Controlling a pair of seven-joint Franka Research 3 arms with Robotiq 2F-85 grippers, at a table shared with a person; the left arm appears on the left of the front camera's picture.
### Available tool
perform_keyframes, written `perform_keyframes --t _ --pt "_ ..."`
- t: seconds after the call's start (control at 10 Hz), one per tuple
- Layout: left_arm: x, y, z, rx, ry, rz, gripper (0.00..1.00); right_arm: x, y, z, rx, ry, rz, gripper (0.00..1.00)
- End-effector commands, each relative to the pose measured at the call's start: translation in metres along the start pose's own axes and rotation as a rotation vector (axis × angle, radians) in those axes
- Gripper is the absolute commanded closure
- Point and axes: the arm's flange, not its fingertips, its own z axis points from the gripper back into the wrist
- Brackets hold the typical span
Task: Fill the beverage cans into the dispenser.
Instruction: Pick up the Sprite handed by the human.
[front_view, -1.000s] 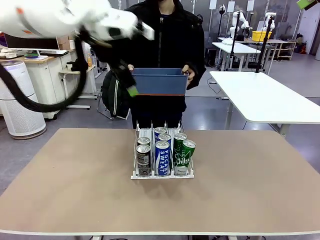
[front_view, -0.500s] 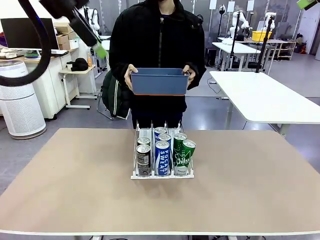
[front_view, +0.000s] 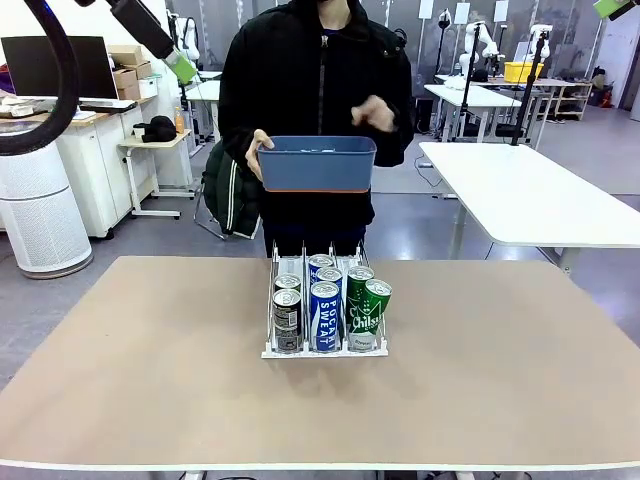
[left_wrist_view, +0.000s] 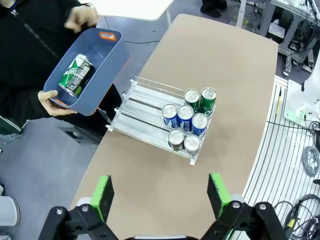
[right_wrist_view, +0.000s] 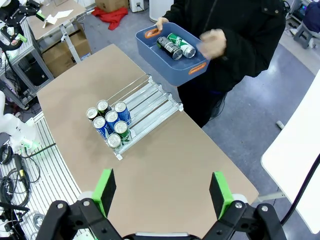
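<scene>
The dispenser (front_view: 290, 262) stands mid-table with several beverage cans (front_view: 325, 312) at its near end: dark ones in the left lane, blue in the middle, green on the right. A person behind the table holds a blue bin (front_view: 317, 172) in one hand, with the other hand raised and blurred. In the right wrist view the bin (right_wrist_view: 160, 62) holds a dark can (right_wrist_view: 169, 47) and a green can (right_wrist_view: 182, 45). My left gripper (front_view: 172, 55) hangs open high at the upper left. My right gripper (right_wrist_view: 162, 192) is open, high above the table.
The left wrist view looks down past my open left gripper (left_wrist_view: 160, 195) on the dispenser (left_wrist_view: 140, 107), the bin (left_wrist_view: 102, 60) and bare brown table around them. A white table (front_view: 530, 190) stands behind on the right, an air purifier (front_view: 40, 200) on the left.
My left arm has swung up and to the left, away from in front of the person. The person has taken one hand off the bin and raised it.
</scene>
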Motion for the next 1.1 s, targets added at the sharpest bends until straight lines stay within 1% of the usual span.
perform_keyframes --t 0.0,0.2,0.3,0.6,0.8,1.0 --pt "-0.002 -0.001 -0.004 -0.018 -0.002 -0.023 0.00 0.000 0.001 -0.001 0.003 -0.001 0.000 0.00" --pt "0.002 -0.002 -0.003 -0.004 0.004 -0.006 0.00 0.000 0.001 -0.001 0.003 -0.001 0.000 0.00" --pt "-0.001 0.003 -0.002 -0.004 0.029 0.072 0.00 0.000 0.001 -0.001 0.003 -0.001 0.000 0.00" --pt "0.013 0.029 0.038 0.069 0.013 0.126 0.00 0.000 0.001 -0.001 0.003 -0.001 0.000 0.00" --pt "0.023 0.040 0.058 0.067 -0.021 0.116 0.00 0.000 0.001 -0.001 0.003 -0.001 0.000 0.00" --pt "0.030 0.039 0.071 0.078 -0.023 0.103 0.00 0.000 0.001 -0.001 0.003 -0.001 0.000 0.00"
